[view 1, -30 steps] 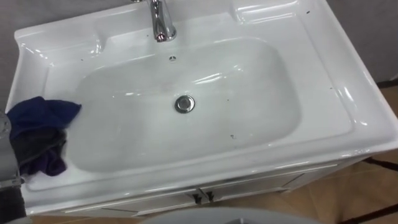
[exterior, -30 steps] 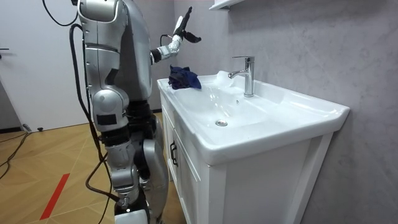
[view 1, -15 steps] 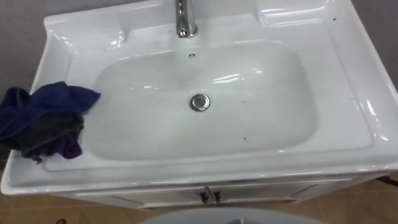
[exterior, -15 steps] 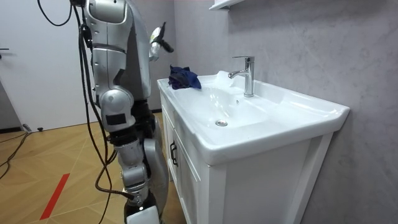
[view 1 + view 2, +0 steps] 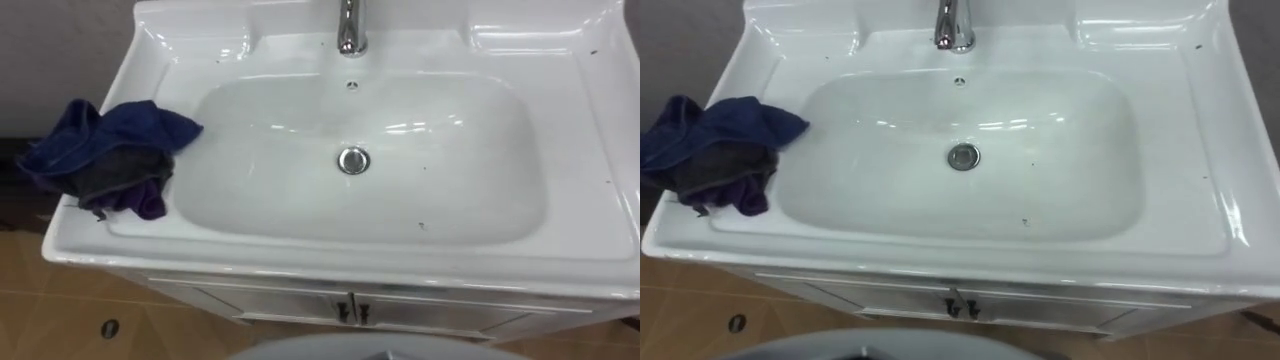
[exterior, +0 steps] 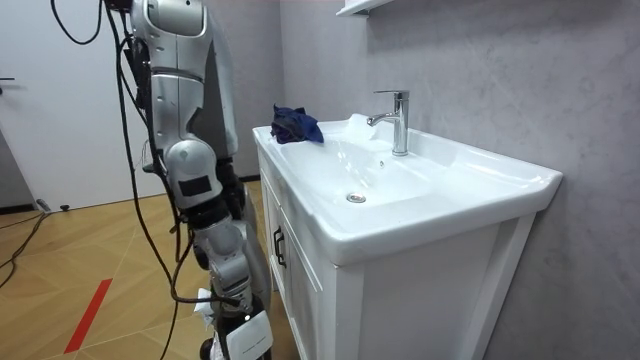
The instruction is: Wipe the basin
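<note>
Cloth, dark blue w/ grey, lay bunched on the basin left rim, just beside the bowl, nothing gripping it. Looked soft, light, floppy; prob. best pinched at the raised middle fold. Couldn't tell how the hands were set.

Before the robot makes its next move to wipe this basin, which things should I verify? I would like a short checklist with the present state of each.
1. Cloth within the work area: ok; the dark blue cloth lies bunched on the left rim of the basin.
2. Cloth gripped: not ok; nothing holds it.
3. Bowl free of objects: ok; only the drain and a few dark specks.
4. Tap shut: ok; no water runs.
5. Cloth damp: cannot tell.
6. Cabinet doors shut: ok.
</note>
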